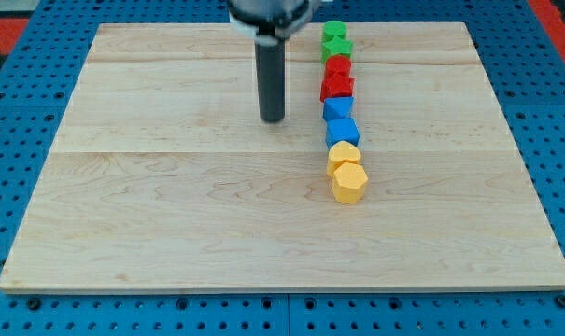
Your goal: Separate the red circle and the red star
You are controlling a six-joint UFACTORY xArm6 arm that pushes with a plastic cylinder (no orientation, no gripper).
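Note:
Several blocks stand in a touching column right of the board's centre. From the view's top down: a green block [334, 31], a green block [337, 49], the red circle [338, 67], the red star [337, 89], a blue block [338, 107], a blue block [343, 131], a yellow block [344, 156] and a yellow hexagon [349, 183]. The red circle and the red star touch each other. My tip [273, 119] is moving fast, just over the board to the left of the column, level with the blue blocks, about 55 pixels from the red star, touching no block.
The wooden board [170, 205] lies on a blue pegboard table [21, 140]. The arm's body [269, 11] hangs over the board's top edge. Red patches show at the top corners of the view.

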